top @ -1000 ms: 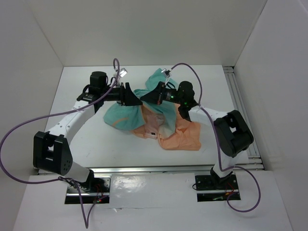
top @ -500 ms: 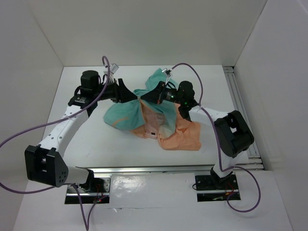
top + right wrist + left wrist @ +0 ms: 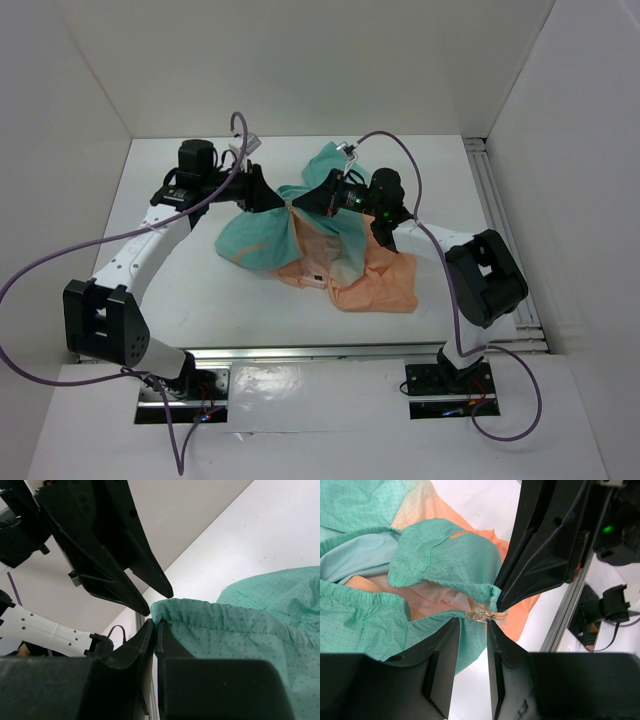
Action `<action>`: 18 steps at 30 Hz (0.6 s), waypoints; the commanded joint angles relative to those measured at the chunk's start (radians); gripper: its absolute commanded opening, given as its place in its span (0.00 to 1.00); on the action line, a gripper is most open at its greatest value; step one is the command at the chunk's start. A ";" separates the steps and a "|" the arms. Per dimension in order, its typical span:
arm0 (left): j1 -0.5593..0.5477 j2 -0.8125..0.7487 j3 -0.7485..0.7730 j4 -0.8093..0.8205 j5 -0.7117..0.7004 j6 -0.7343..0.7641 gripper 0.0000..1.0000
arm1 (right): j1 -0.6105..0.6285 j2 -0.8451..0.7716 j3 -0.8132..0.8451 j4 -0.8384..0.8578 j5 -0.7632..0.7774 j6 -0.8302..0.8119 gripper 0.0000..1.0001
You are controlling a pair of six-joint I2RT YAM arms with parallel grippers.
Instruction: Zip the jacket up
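- left end effector: narrow gap, tips right at the jacket zipper pull
- right end effector: pinching the teal hem
- white tag: too tiny to read

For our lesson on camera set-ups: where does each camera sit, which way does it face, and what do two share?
Top: high behind the bases, looking down on table and jacket; both arms show.
Left wrist: on the left arm, looking past the left end effector at the zip pull.
Right wrist: on the right arm, looking past the right end effector along the hem.
Shared: each wrist view shows the other's end effector.
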 commanded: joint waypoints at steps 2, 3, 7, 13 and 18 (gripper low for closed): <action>-0.002 0.006 0.036 0.027 0.070 0.104 0.40 | 0.006 -0.051 0.019 0.020 -0.002 0.001 0.00; -0.002 0.006 0.026 0.052 0.056 0.104 0.40 | 0.006 -0.051 0.019 0.020 -0.002 0.001 0.00; -0.002 -0.004 0.014 0.063 0.036 0.104 0.43 | 0.006 -0.042 0.019 0.020 -0.002 0.001 0.00; -0.012 0.015 0.023 0.063 0.057 0.104 0.52 | 0.006 -0.033 0.019 0.032 -0.012 0.011 0.00; -0.032 0.016 0.023 0.053 0.079 0.104 0.52 | 0.006 -0.033 0.019 0.043 -0.012 0.022 0.00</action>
